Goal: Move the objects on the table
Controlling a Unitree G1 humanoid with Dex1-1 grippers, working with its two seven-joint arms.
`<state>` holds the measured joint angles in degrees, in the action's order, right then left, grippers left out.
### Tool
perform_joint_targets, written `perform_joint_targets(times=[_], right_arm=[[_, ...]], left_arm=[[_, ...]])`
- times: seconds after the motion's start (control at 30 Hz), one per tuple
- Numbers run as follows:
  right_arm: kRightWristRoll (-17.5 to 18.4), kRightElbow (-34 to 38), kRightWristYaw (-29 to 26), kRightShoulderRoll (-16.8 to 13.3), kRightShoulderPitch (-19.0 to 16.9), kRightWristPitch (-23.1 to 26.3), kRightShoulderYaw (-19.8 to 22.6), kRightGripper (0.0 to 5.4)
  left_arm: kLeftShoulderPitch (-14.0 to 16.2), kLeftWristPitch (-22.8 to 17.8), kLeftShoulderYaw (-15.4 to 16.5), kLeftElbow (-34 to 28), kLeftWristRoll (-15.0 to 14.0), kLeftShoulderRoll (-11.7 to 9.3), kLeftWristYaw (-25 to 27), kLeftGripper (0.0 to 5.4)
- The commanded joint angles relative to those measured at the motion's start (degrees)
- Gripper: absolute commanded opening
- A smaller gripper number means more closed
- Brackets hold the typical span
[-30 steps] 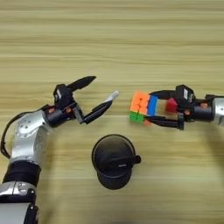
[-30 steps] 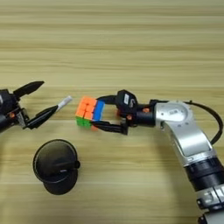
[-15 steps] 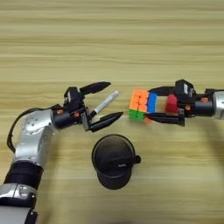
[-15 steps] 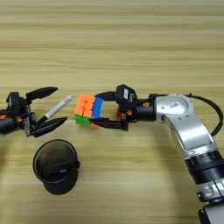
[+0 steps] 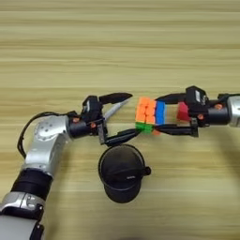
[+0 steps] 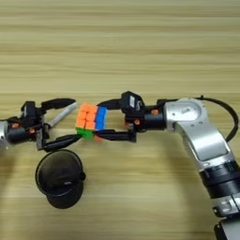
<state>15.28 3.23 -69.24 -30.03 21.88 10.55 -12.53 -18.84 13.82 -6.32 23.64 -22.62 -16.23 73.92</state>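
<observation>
A black mesh cup (image 5: 121,173) stands upright in the lower-middle of the view, open mouth facing up toward the camera, w/ a dark see-through wall and a round rim. A small black tab sticks out from its rim on the right side. Inside looks dark; contents can't be made out.
</observation>
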Motion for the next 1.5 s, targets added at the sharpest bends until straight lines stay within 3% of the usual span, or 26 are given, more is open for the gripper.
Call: perform_joint_targets(times=[0.03, 0.33, 0.8, 1.5], right_arm=[[0.88, 1.54, -0.45, -0.42, 0.44, 0.67, -0.55, 3.34], [0.85, 2.10, -0.41, -0.36, 0.11, 0.94, -1.52, 3.34], [0.54, 1.37, -0.12, -0.61, 0.35, 0.40, -1.97, 3.33], [0.36, -0.22, -0.55, -1.57, 0.81, -0.53, -1.37, 3.31]], left_arm=[[-1.55, -0.36, -1.55, -0.22, 1.45, 0.70, 0.41, 5.40], [-3.08, -0.69, -3.82, -1.07, 1.52, 1.80, 1.14, 5.40], [-3.04, -1.38, -3.80, -2.42, 1.14, 1.68, 2.26, 4.01], [-3.38, -1.04, -3.53, -1.70, 2.22, 1.86, 1.82, 3.97]])
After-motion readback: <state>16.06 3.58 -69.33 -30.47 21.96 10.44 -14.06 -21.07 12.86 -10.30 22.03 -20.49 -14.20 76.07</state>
